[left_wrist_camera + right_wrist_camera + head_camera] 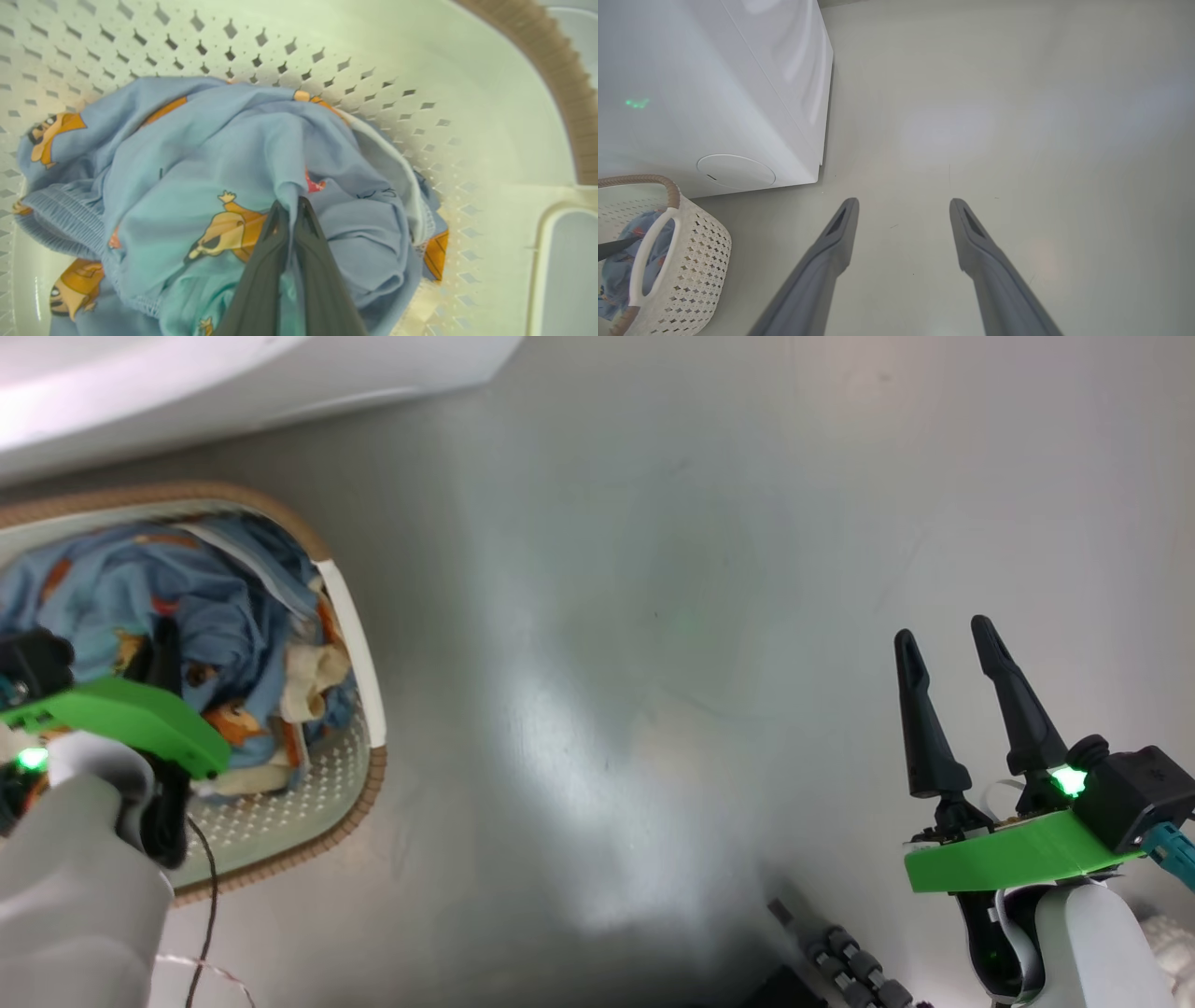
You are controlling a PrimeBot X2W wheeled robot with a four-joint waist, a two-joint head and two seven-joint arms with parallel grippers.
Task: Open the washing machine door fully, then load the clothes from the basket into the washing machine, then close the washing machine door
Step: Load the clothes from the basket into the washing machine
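The cream perforated basket [359, 616] with a brown woven rim stands on the floor at the left, holding light-blue clothes [215, 616] printed with orange bears. In the left wrist view my left gripper [289, 205] is down inside the basket [467, 70], fingers pinched together on a fold of the blue clothes [196, 154]. My right gripper [943, 649] hangs open over bare floor at the right, nothing between its fingers [840, 233]. The white washing machine [714, 93] stands behind the basket [691, 252]; its door is out of view.
A corner of the washing machine [187, 383] crosses the head view's top left. Grey glossy floor [653, 663] stretches between the basket and my right arm. Dark parts of my base [840, 961] lie at the bottom edge. A thin cable [210, 896] hangs beside my left forearm.
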